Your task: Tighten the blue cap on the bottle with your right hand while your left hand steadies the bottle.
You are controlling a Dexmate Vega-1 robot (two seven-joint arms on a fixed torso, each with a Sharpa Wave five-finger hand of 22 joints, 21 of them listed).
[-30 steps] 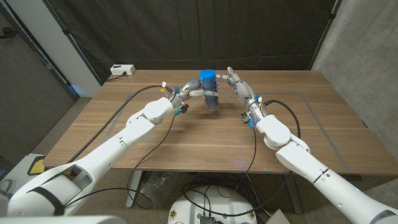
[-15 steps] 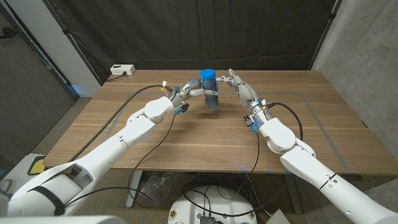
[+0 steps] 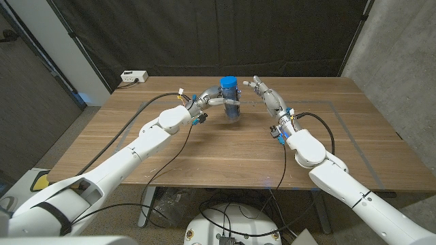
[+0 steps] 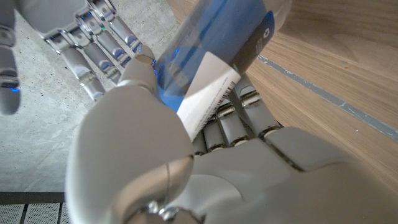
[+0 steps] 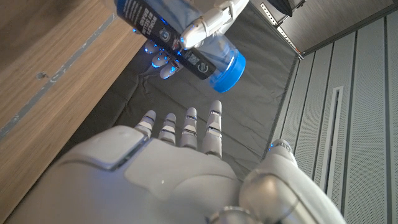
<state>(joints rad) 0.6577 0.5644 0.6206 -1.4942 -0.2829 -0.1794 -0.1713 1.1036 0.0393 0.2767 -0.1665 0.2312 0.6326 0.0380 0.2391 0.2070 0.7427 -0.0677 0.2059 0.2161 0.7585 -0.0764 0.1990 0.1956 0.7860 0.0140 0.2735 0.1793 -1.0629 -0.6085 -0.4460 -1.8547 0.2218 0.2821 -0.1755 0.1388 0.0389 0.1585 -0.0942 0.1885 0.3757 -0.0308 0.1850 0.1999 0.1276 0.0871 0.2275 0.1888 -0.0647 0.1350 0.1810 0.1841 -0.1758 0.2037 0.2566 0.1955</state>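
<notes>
A clear bottle [image 3: 231, 106] with a blue label and a blue cap [image 3: 228, 84] stands upright on the table near its far middle. My left hand [image 3: 212, 100] grips the bottle's body from the left; its fingers [image 4: 236, 127] wrap the bottle [image 4: 211, 50]. My right hand [image 3: 262, 92] hovers just to the right of the cap with its fingers apart, holding nothing and apart from the bottle. In the right wrist view its fingers [image 5: 186, 127] reach toward the blue cap [image 5: 227, 70] with a gap between them.
The wooden table [image 3: 204, 146] has a taped rectangle outline [image 3: 344, 129]. A white power strip [image 3: 134, 77] lies at the far left corner. Black curtains hang behind the table, and a grey wall stands to the right.
My right hand has drawn back a little to the right and away from the cap. The left hand and the bottle have stayed in place.
</notes>
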